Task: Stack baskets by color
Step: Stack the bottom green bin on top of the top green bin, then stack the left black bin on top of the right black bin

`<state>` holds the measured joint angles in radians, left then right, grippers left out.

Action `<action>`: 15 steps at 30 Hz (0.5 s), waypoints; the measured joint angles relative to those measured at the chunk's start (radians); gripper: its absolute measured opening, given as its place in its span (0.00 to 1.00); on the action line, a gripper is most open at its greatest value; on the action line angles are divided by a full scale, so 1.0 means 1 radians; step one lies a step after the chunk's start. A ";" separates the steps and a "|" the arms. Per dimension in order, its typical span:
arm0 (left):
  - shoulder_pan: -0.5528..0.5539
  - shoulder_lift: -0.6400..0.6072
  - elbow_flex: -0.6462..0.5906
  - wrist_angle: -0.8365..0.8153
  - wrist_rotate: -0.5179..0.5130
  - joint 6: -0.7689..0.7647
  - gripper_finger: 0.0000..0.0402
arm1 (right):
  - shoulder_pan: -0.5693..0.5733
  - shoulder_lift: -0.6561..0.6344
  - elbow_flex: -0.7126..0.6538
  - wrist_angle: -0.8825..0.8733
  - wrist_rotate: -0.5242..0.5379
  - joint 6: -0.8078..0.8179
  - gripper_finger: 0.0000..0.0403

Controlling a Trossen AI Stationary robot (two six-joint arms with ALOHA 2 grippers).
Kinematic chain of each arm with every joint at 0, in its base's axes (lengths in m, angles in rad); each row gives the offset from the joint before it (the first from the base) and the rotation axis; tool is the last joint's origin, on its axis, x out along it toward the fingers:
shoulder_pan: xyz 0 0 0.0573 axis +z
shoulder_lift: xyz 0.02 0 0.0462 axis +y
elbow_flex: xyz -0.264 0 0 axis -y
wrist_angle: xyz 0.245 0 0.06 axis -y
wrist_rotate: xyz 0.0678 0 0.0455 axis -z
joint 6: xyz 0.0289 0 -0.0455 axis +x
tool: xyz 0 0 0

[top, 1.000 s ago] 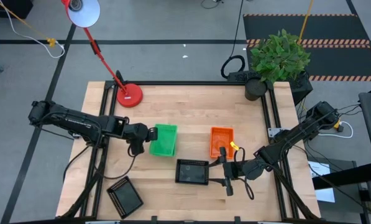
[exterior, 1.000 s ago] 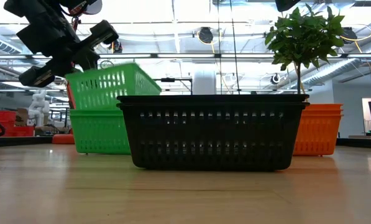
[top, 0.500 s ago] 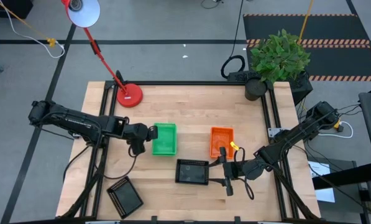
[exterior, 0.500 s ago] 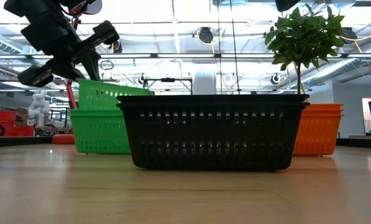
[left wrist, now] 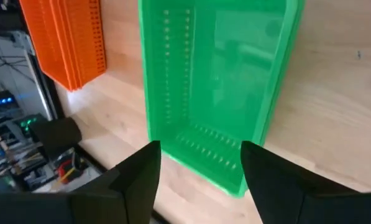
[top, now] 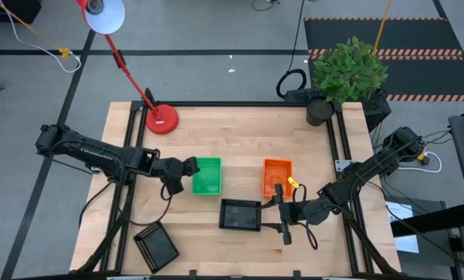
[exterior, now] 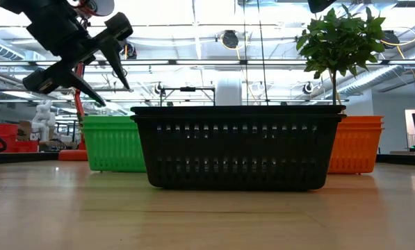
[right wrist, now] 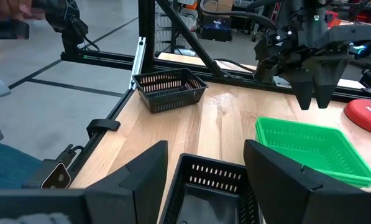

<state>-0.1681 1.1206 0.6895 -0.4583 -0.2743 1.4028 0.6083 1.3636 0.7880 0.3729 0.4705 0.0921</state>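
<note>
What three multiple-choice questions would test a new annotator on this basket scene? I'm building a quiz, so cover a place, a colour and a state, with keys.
1. Where does the lone black basket sit?
A. Near the table's front left corner
B. Beside the plant pot
C. Under the lamp

2. What colour is the stack nearest the right gripper?
A. Green
B. Orange
C. Black

3. How does the left gripper stand?
A. Shut on a basket
B. Resting on the table
C. Open above the green stack

Answers:
1 A: the high view shows it alone at that corner, apart from the other black stack.
2 C: the black stack lies just beyond that gripper.
3 C: the low view shows its fingers spread, clear of the green rim.
</note>
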 joint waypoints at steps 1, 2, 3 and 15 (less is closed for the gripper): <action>-0.013 -0.002 0.000 -0.006 -0.025 -0.005 0.56 | 0.000 0.000 0.000 0.000 -0.001 0.000 0.51; -0.026 -0.007 0.000 -0.021 -0.053 -0.012 0.56 | 0.000 0.000 0.000 -0.002 -0.003 0.000 0.51; -0.040 -0.012 0.000 -0.026 -0.079 -0.025 0.56 | 0.000 0.000 0.000 -0.004 -0.003 0.000 0.51; -0.273 -0.106 0.008 0.016 -0.130 -0.540 0.41 | 0.000 0.000 -0.017 -0.003 -0.003 0.055 0.51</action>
<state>-0.4414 1.0149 0.6975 -0.4424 -0.4046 0.8627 0.6086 1.3632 0.7711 0.3699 0.4679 0.1472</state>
